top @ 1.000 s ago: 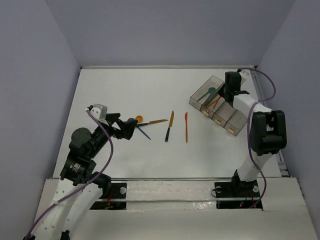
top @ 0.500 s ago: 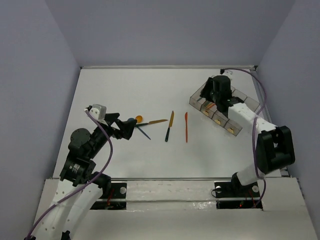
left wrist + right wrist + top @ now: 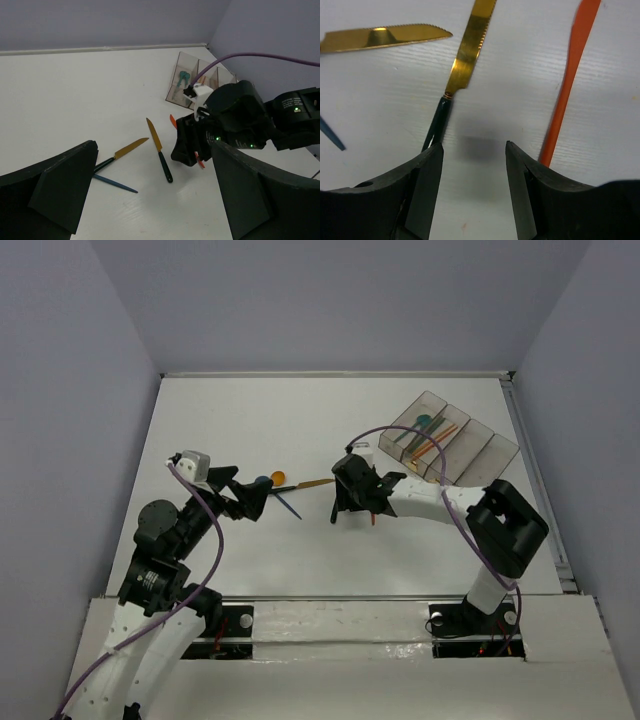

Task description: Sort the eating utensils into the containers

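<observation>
My right gripper (image 3: 352,502) is open and empty, low over the table (image 3: 300,420). In the right wrist view its fingertips (image 3: 474,150) straddle bare table between a gold knife with a dark handle (image 3: 465,55) and an orange knife (image 3: 570,75). A second gold knife (image 3: 312,483) and a dark blue utensil (image 3: 288,505) lie to the left, with an orange spoon (image 3: 278,478). My left gripper (image 3: 258,495) is open and empty beside them (image 3: 152,170). The grey bins (image 3: 485,455) at the back right hold teal (image 3: 425,425) and orange utensils (image 3: 435,445).
The left wrist view shows the right arm's black wrist (image 3: 235,120) over the orange knife (image 3: 172,121), the dark-handled knife (image 3: 159,152), and the bins (image 3: 175,92) beyond. The table's back and right edges meet grey walls.
The right arm has swung from the bins down to the table's middle, over the dark-handled knife and orange knife. The left arm has barely moved.
</observation>
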Action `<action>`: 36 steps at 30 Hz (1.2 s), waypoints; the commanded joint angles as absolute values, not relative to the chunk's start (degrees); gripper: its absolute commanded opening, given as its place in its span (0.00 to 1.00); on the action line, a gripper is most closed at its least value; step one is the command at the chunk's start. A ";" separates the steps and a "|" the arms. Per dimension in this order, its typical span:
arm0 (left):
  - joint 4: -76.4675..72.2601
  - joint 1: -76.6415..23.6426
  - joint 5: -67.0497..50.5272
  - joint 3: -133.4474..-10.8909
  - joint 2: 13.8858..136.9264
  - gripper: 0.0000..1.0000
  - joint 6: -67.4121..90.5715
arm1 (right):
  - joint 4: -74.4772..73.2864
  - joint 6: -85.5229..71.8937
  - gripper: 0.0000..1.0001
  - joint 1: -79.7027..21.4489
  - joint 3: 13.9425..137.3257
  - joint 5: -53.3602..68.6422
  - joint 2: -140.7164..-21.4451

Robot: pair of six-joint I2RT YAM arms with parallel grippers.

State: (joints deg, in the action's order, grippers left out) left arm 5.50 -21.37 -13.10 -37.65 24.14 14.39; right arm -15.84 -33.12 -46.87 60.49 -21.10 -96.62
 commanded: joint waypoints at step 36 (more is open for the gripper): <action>3.08 -21.18 -14.68 -39.29 23.29 0.99 14.24 | -24.52 -47.19 0.09 -53.00 70.58 -36.56 -110.92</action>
State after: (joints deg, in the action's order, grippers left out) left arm 5.50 -21.37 -13.56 -37.65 23.55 14.39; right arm -21.85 -43.72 -52.60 72.05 -32.27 -111.48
